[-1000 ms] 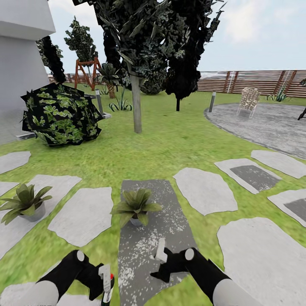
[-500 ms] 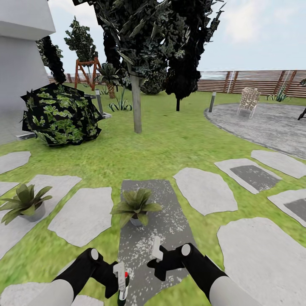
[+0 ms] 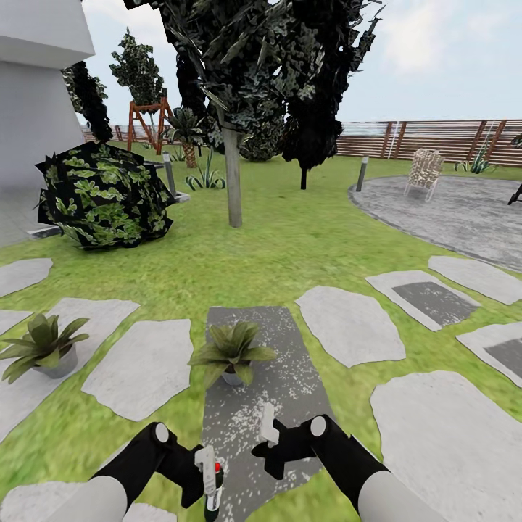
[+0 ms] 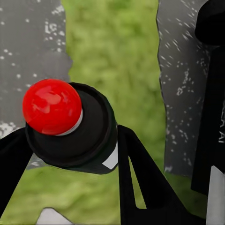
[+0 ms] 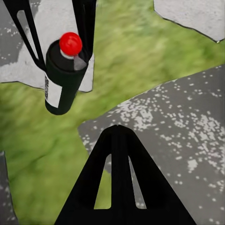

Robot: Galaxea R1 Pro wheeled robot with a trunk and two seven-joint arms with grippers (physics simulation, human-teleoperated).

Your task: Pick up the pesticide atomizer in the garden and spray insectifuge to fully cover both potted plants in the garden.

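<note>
Gripping the pesticide atomizer [image 3: 213, 487] upright between closed fingers, the left gripper [image 3: 205, 475] hung low over grass near the closer potted plant [image 3: 232, 353]; the right gripper [image 3: 265, 444] looked pressed together, holding nothing

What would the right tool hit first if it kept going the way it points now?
Probably the ground: the right tool aims down at the dark speckled stepping stone where it meets grass. The bottle in the left tool sits off to one side.
</note>
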